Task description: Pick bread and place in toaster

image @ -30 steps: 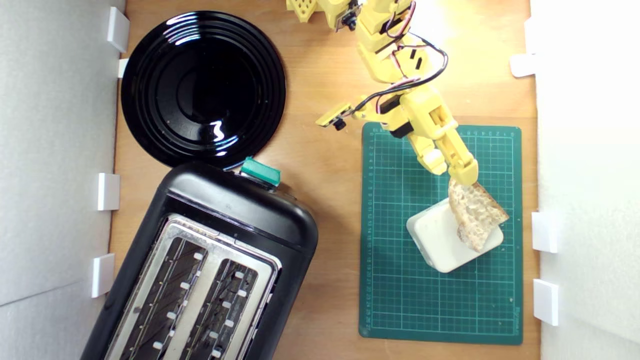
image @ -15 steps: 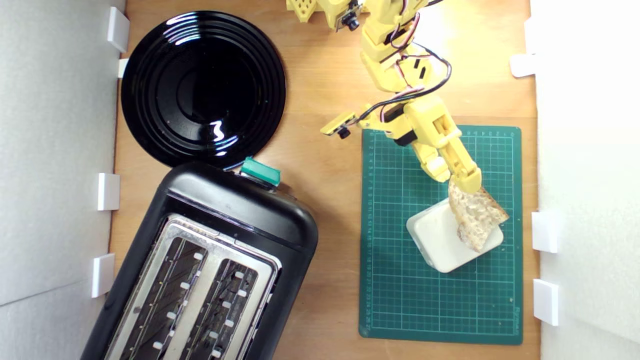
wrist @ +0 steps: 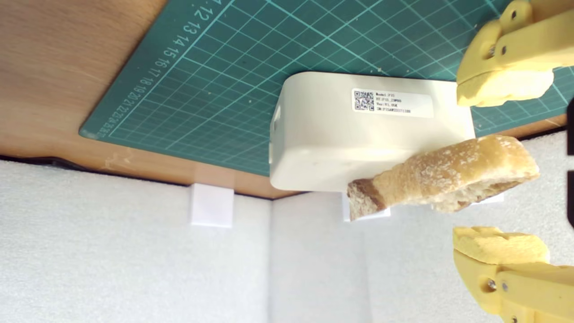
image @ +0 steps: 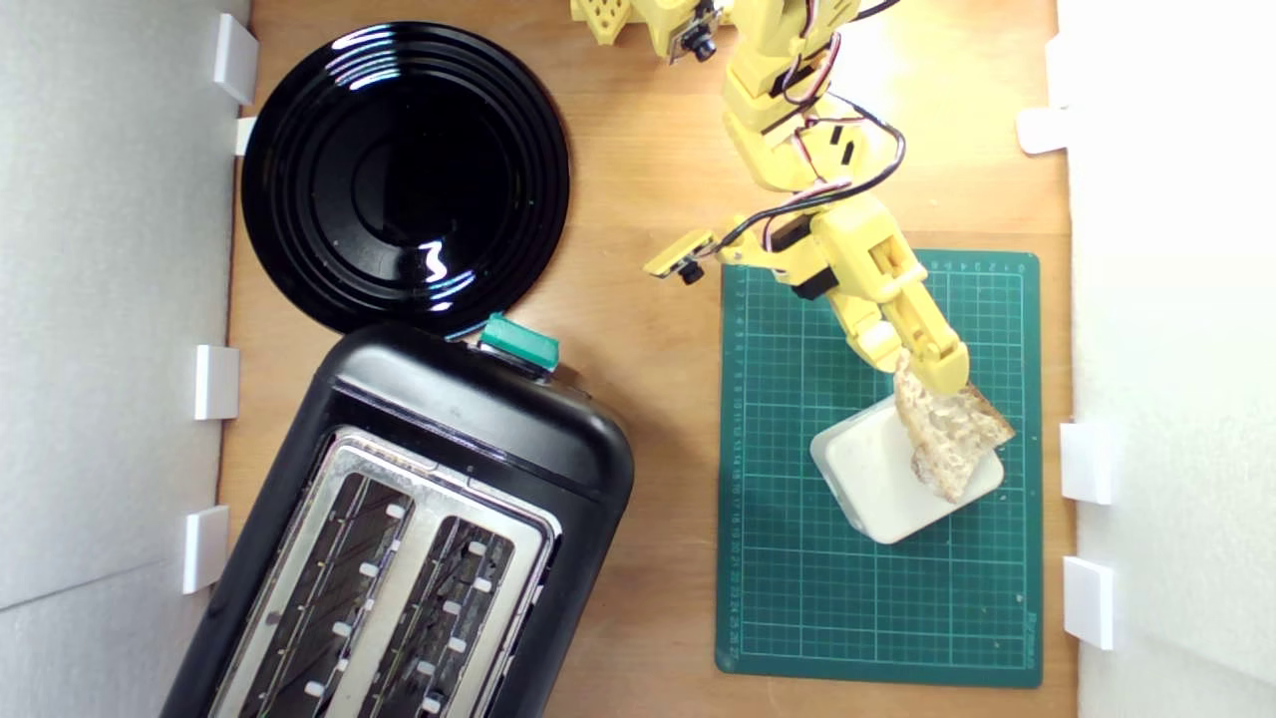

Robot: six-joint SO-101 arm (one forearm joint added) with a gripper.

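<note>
Our gripper (wrist: 502, 172) is hanging open, straddling the bread (wrist: 444, 177), which is leaning on the white block (wrist: 358, 134) atop the green mat (image: 797, 598). We are judging the slice light, stiff-crusted and crumbly, so we are favouring a gentle pinch across its faces near the crusty upper edge.

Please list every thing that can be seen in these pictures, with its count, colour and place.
bread: 1, beige crumb, tan crust, leaning on the white block
white block: 1, cream-white, on the cutting mat
cutting mat: 1, green, exterior view's right
toaster: 1, black, silver top, green lever, lower left
plate: 1, glossy black, upper left
table: 1, wooden
foam walls: white, both sides
wall clips: several, white, along the foam
arm: 1, yellow, from the top edge
tool: 1, yellow, open, jaws on either side of the bread
</note>
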